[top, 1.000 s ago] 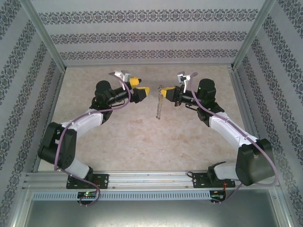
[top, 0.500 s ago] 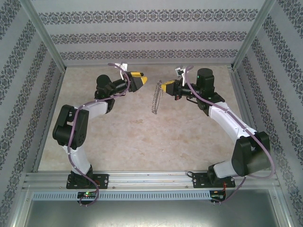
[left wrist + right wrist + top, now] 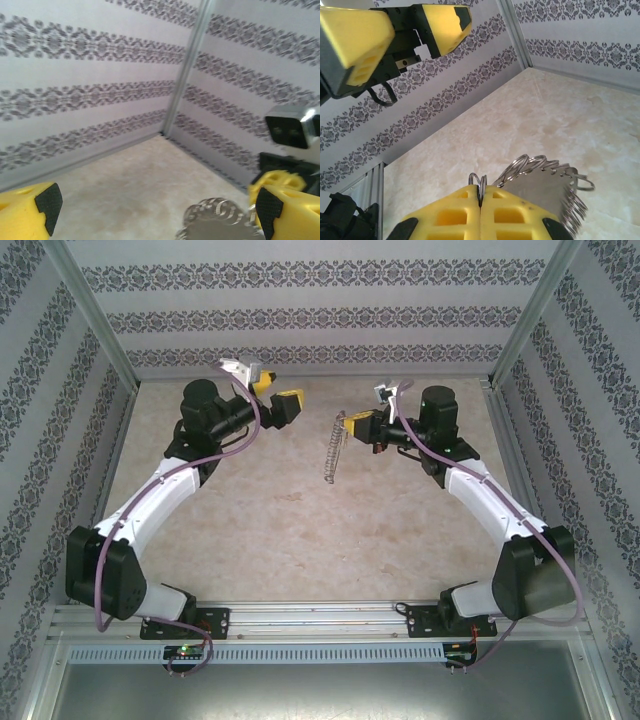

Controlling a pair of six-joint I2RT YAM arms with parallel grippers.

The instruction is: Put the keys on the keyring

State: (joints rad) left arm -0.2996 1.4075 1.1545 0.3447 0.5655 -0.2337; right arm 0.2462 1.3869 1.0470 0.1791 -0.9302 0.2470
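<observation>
The keyring, a flat grey plate edged with thin metal loops, dangles over the far middle of the table. Its lower end hangs clear of the top. It hangs from the right claw, whose yellow fingers are pressed together on one upper loop. Near it and facing it, the left claw hovers with its fingers spread wide and nothing between them. I'd judge this the presenting step, the keyring held up for threading, with no key on it that I can make out. The next move calls for the left claw to pinch a key by its head and steer its hole onto a loop, while the right claw holds steady.
</observation>
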